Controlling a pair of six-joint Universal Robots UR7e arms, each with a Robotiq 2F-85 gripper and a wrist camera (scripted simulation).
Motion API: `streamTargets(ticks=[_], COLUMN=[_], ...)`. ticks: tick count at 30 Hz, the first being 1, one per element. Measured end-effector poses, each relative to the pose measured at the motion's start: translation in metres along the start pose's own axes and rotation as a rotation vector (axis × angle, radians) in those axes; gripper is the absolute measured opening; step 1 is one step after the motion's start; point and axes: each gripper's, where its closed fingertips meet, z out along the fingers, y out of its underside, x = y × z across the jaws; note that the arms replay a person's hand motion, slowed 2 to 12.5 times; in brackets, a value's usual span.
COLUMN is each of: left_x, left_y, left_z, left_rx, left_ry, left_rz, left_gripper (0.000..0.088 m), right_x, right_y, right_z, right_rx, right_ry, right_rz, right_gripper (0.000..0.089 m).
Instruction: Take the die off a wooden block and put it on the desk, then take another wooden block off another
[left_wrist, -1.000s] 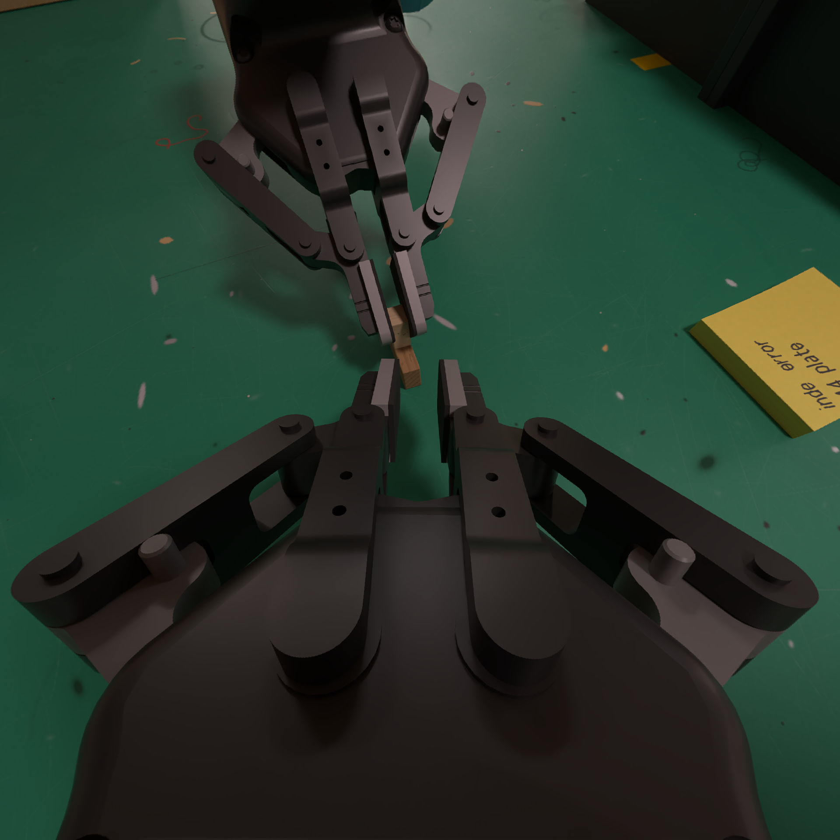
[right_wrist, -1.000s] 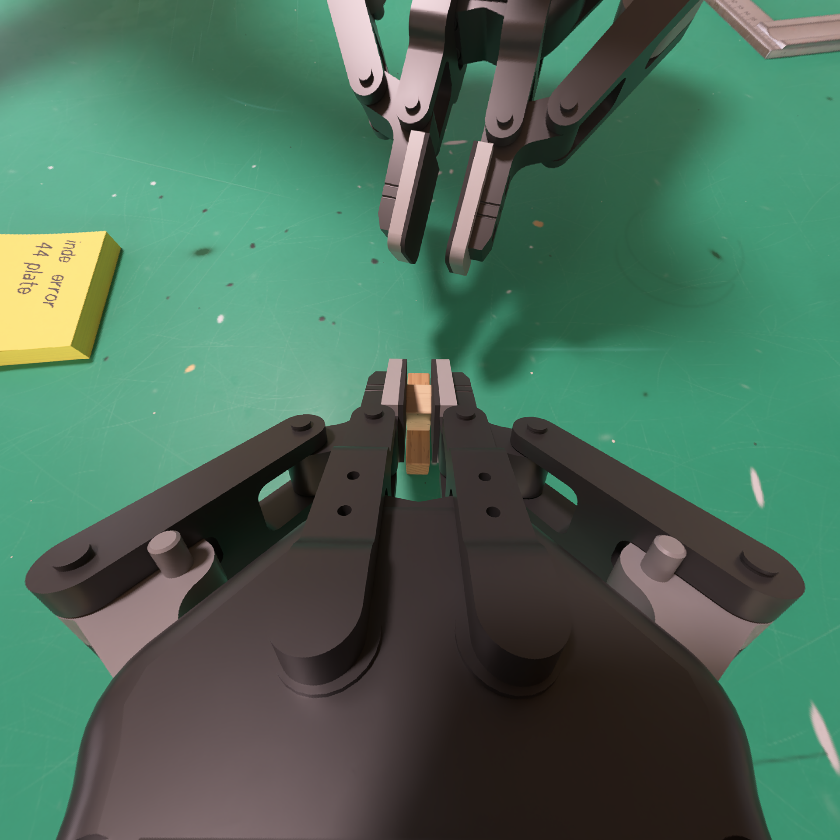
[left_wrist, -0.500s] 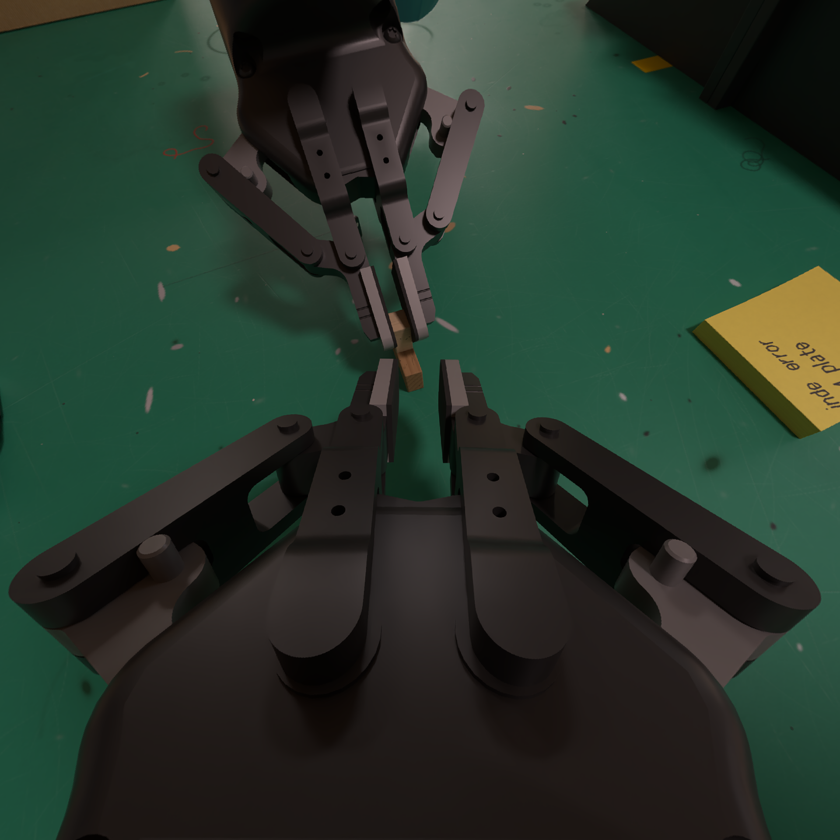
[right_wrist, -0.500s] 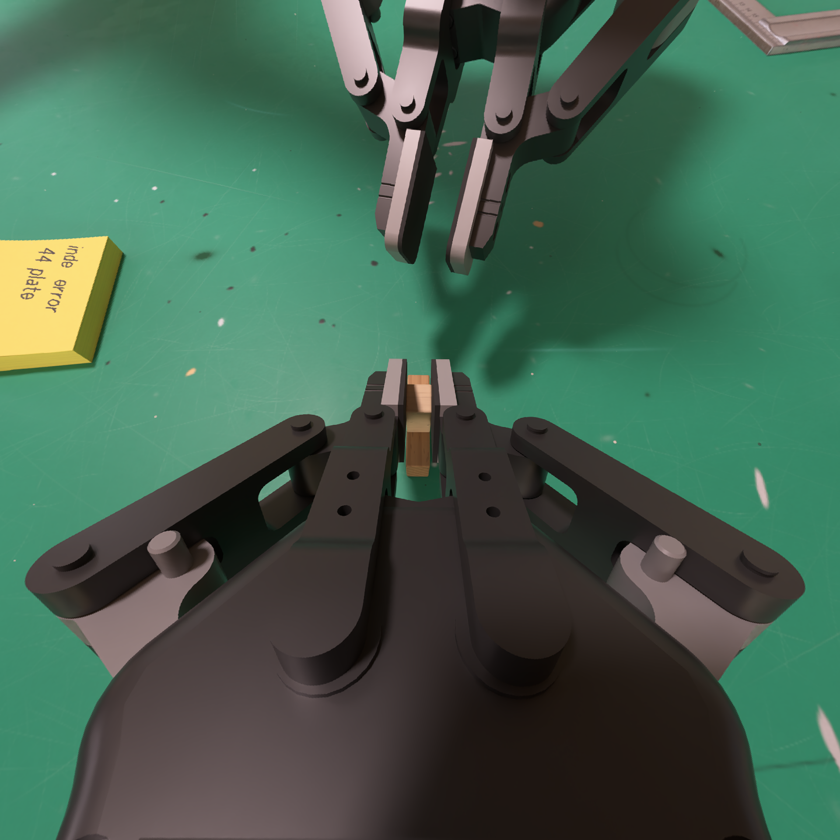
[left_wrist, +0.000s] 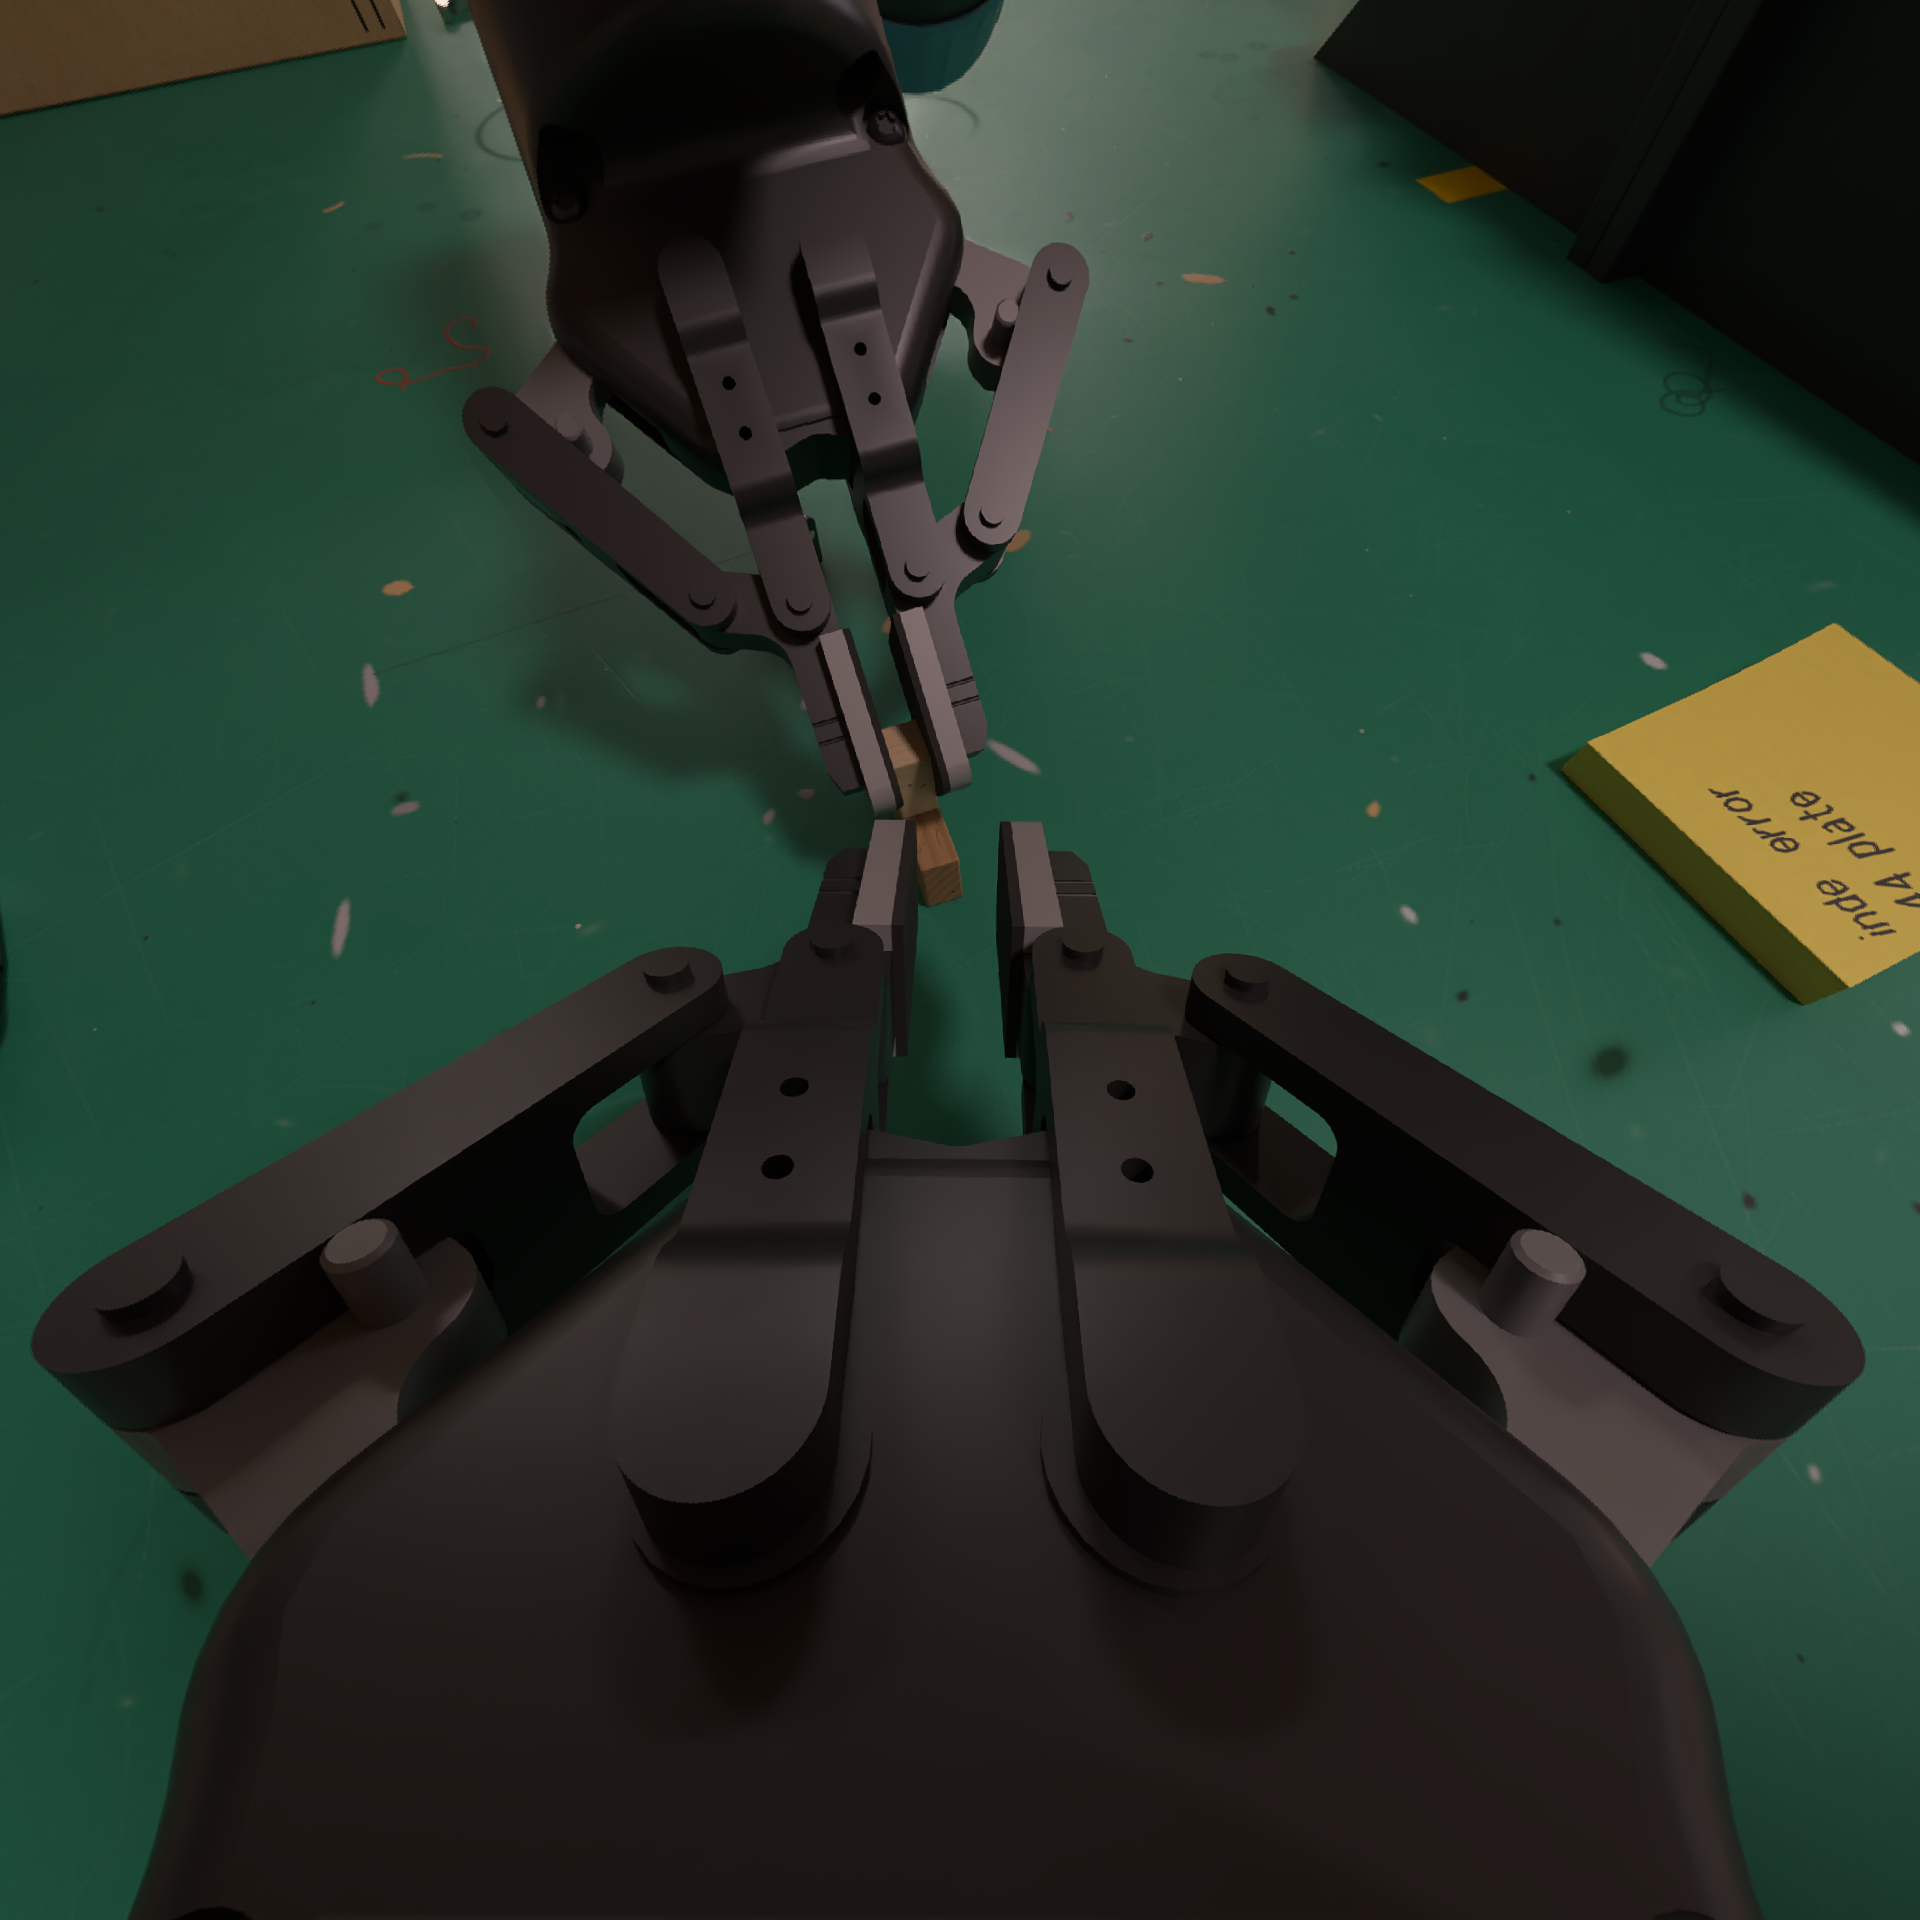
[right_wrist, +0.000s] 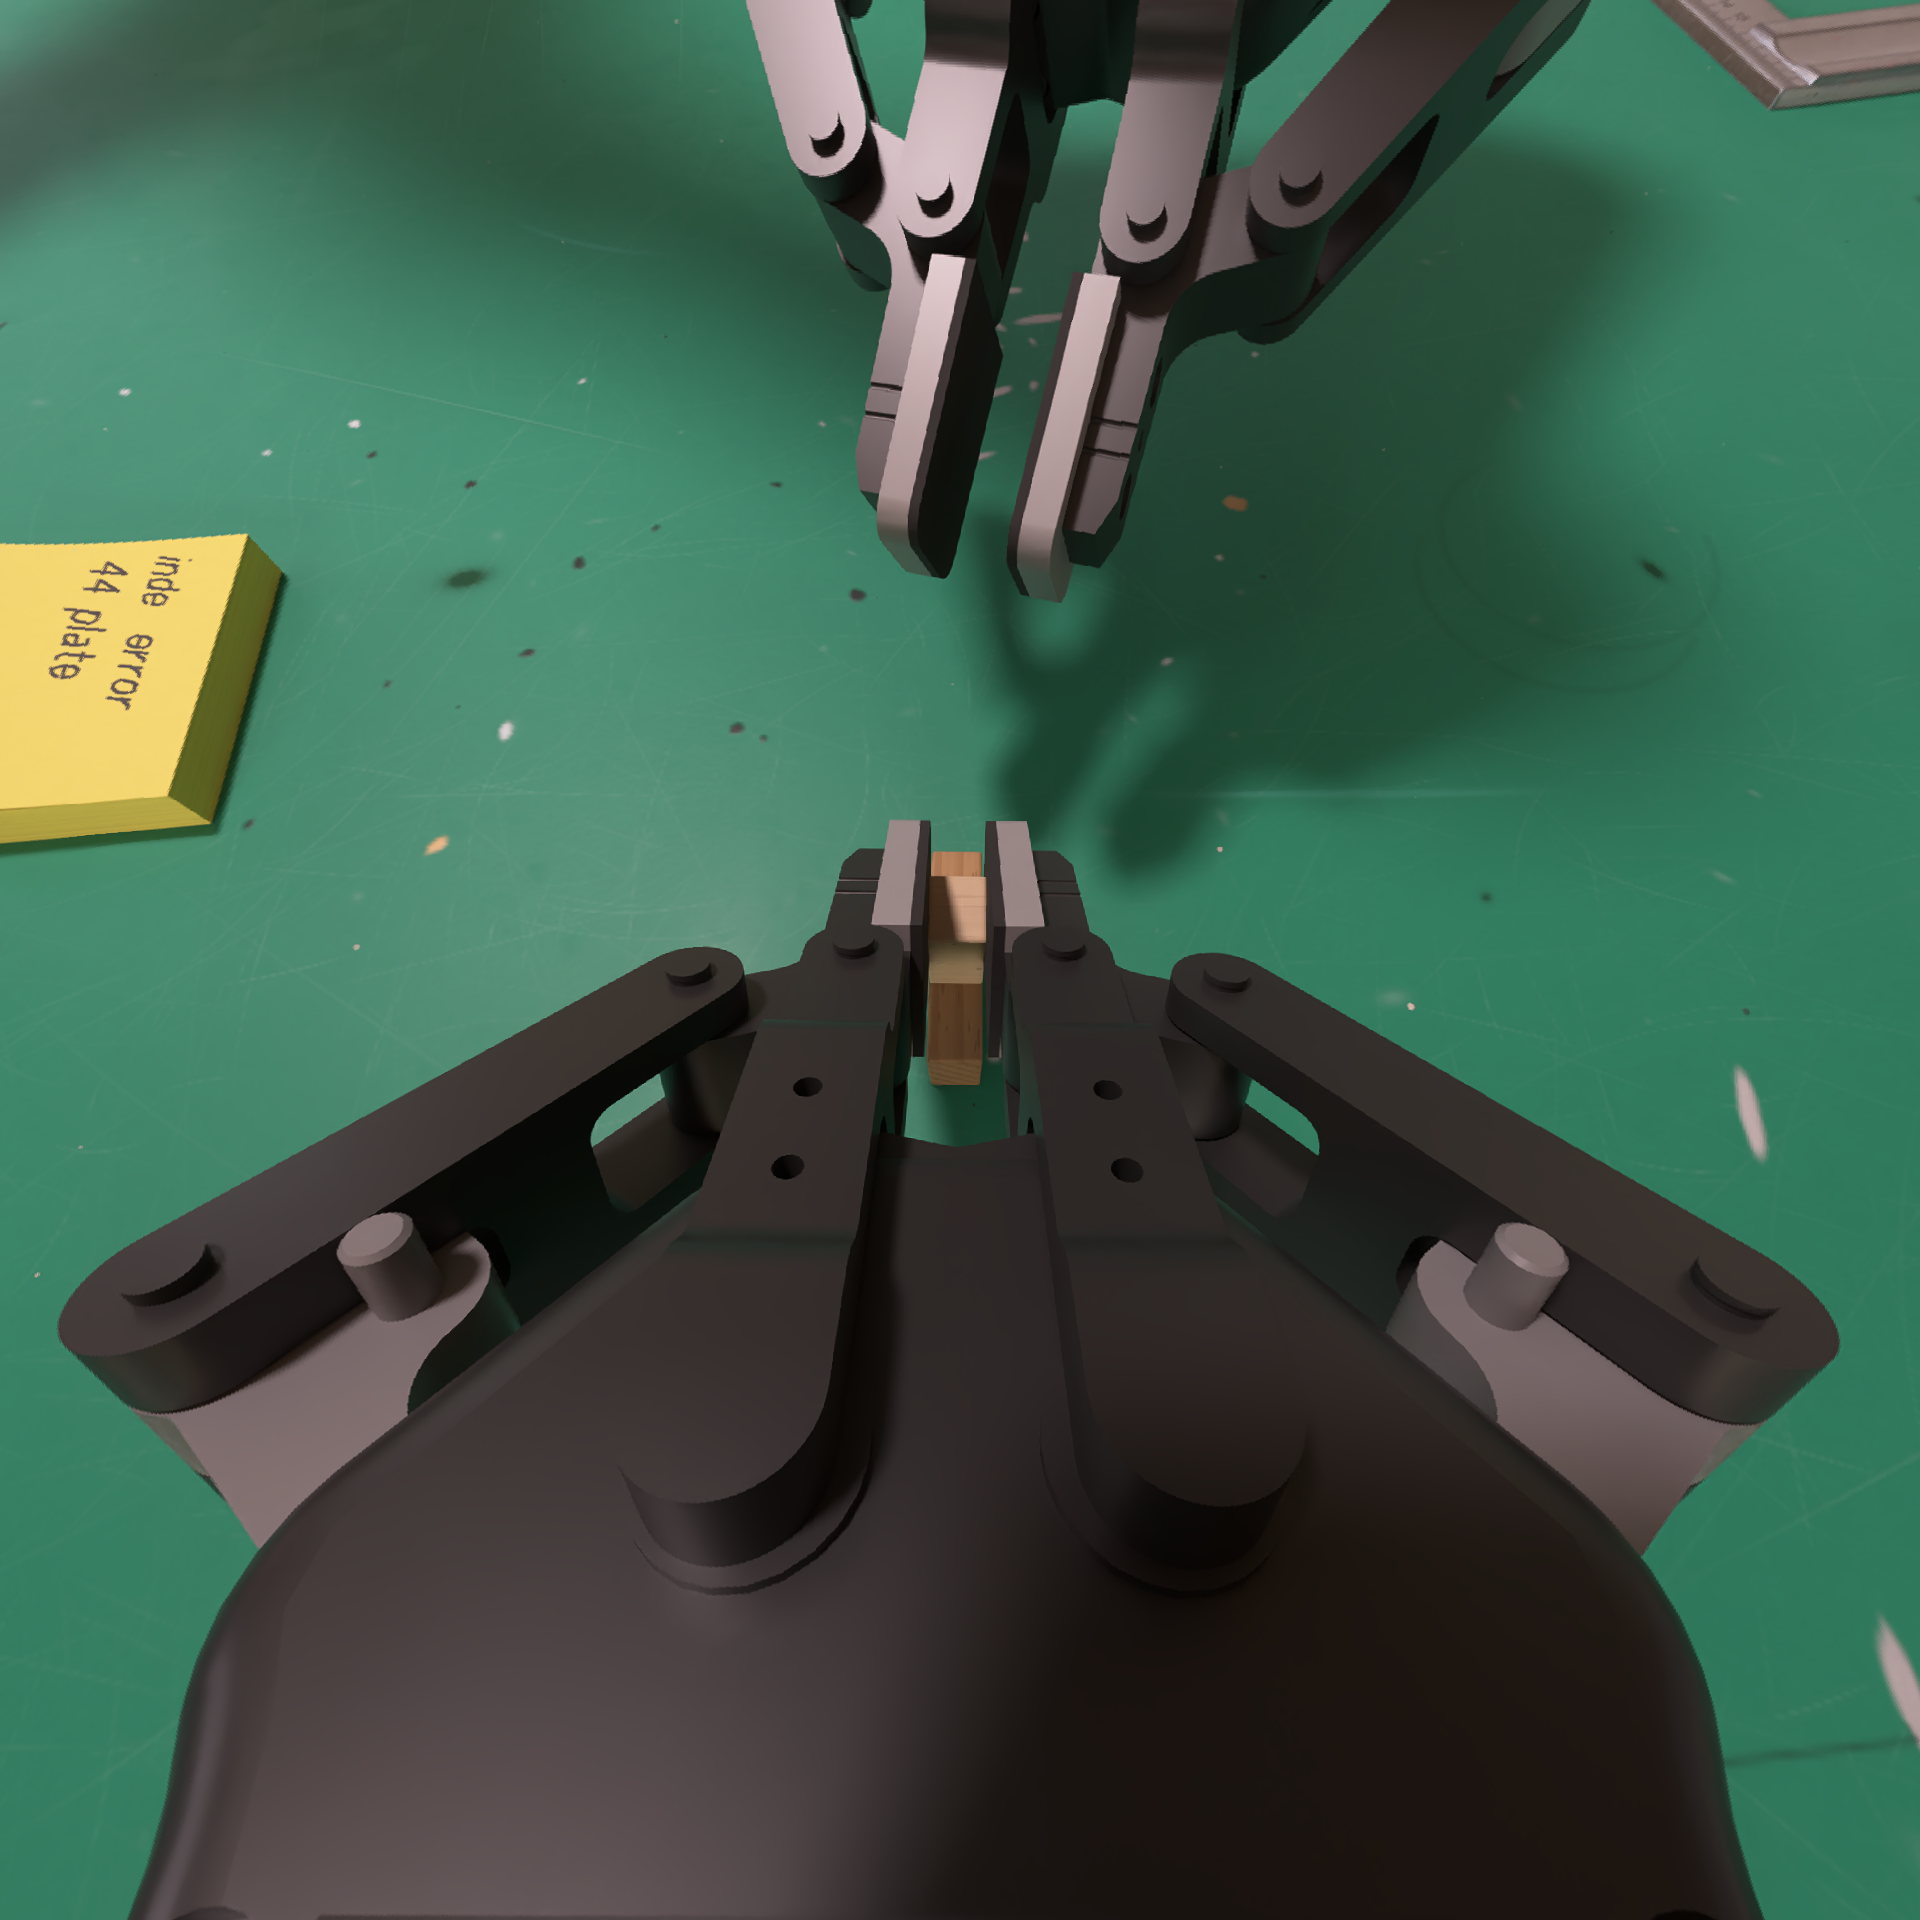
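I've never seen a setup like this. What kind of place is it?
Probably a workshop bench: a scuffed, paint-flecked green mat, a yellow pad of notes and a metal ruler.

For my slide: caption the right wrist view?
Right gripper shut on stacked wooden blocks; left gripper open beyond.

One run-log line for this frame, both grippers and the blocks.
right gripper: shut on wooden blocks | left gripper: open, empty, facing right gripper | die: not seen | yellow pad: on green mat
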Motion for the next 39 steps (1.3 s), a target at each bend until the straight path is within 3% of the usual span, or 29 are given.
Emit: streamTargets(ticks=[39], left_x=[-0.0027], left_y=[0.0046], left_z=[0.0007], left_rx=[-0.028], left_ry=[-0.02], left_rz=[0.006], left_gripper=[0.0125], right_x=[0.004], right_y=[-0.0034], right_z=[-0.0047], right_rx=[0.047], right_ry=[0.021], right_rz=[0.012], right_gripper=[0.0093])
